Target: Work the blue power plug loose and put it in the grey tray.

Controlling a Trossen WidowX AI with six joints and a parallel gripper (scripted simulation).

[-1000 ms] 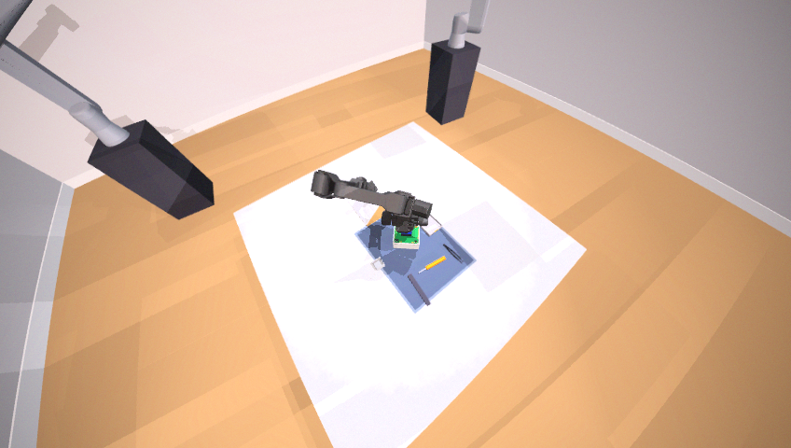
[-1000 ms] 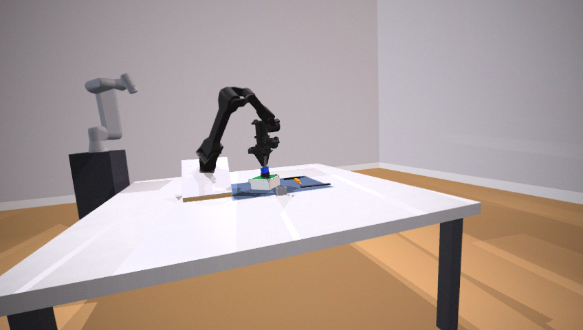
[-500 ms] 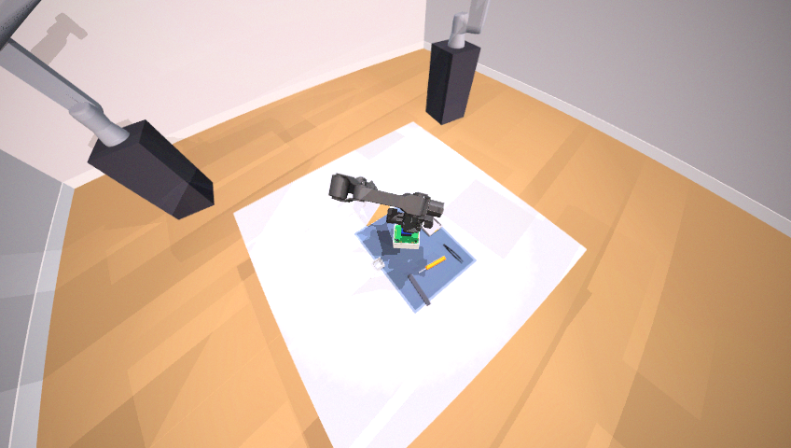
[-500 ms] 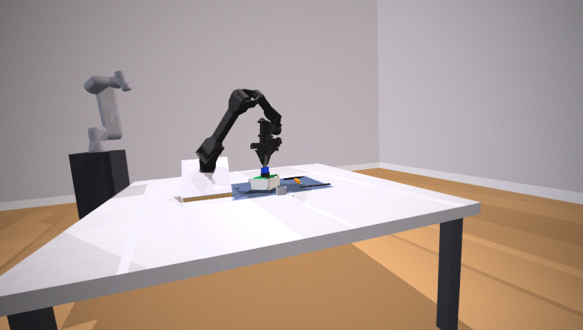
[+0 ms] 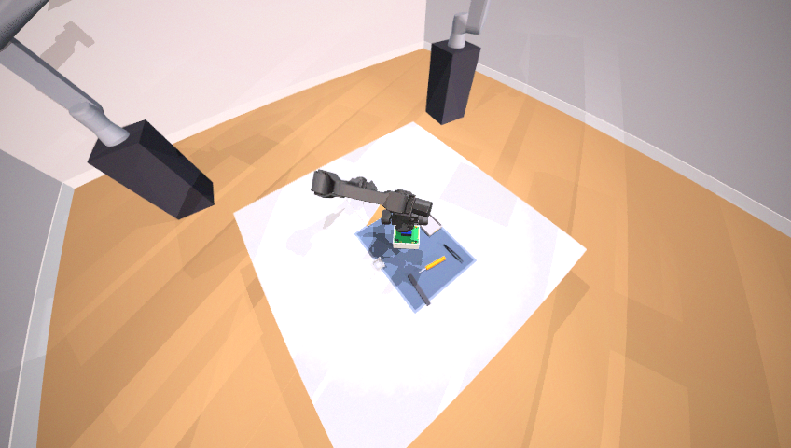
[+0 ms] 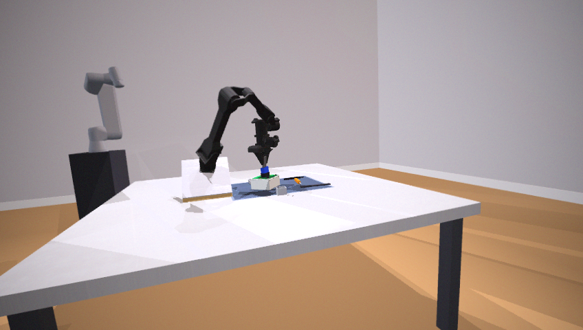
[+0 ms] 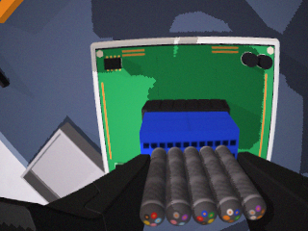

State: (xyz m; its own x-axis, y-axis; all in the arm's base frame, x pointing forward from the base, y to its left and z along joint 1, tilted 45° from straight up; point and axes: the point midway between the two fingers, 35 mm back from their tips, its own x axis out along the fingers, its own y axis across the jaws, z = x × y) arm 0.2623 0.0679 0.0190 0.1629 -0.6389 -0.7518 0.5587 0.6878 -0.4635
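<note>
The blue power plug (image 5: 407, 233) (image 6: 265, 169) (image 7: 189, 127) sits at the black socket (image 6: 265, 174) (image 7: 187, 105) on the green circuit board (image 7: 122, 89). In the wrist view several grey cables run from the plug toward the camera. My gripper (image 6: 265, 165) (image 7: 194, 165) is shut on the plug, a finger at each side; the fingertips are partly hidden. How deep the plug sits in the socket cannot be told. The grey tray (image 5: 431, 226) (image 7: 67, 164) is beside the board, at lower left in the wrist view, with nothing seen in it.
The board's white box (image 6: 261, 183) stands on the blue mat (image 5: 438, 277) (image 7: 48, 63). A yellow screwdriver (image 5: 436, 262) (image 6: 297, 181), black tweezers (image 5: 453, 253) and a dark bar (image 5: 419, 289) lie on the mat. A small grey block (image 5: 378, 263) (image 6: 281, 190) is at its edge.
</note>
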